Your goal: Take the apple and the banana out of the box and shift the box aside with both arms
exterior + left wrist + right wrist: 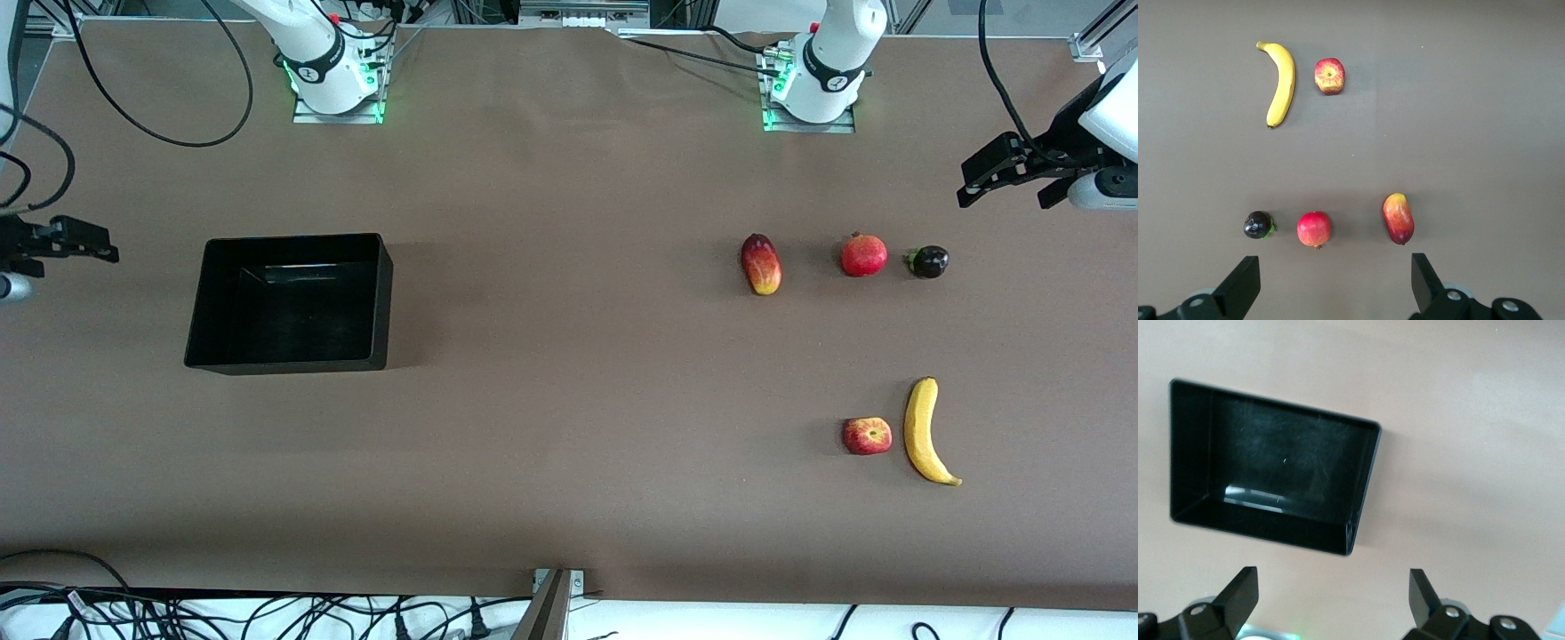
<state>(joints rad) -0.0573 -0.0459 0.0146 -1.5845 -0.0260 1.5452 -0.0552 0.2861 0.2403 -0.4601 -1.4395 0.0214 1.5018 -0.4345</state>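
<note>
A small red apple [867,436] and a long yellow banana [925,431] lie side by side toward the left arm's end of the table; both show in the left wrist view, apple [1329,75] and banana [1280,83]. The empty black box [293,238] stands toward the right arm's end and shows in the right wrist view [1275,403]. My left gripper [971,182] is open and empty, up over the table's edge at the left arm's end [1335,267]. My right gripper [105,246] is open and empty, up beside the box at the other end [1333,580].
A red-yellow mango [761,264], a red pomegranate [863,255] and a small dark purple fruit [929,261] lie in a row farther from the front camera than the apple and banana. Cables run along the table's edges.
</note>
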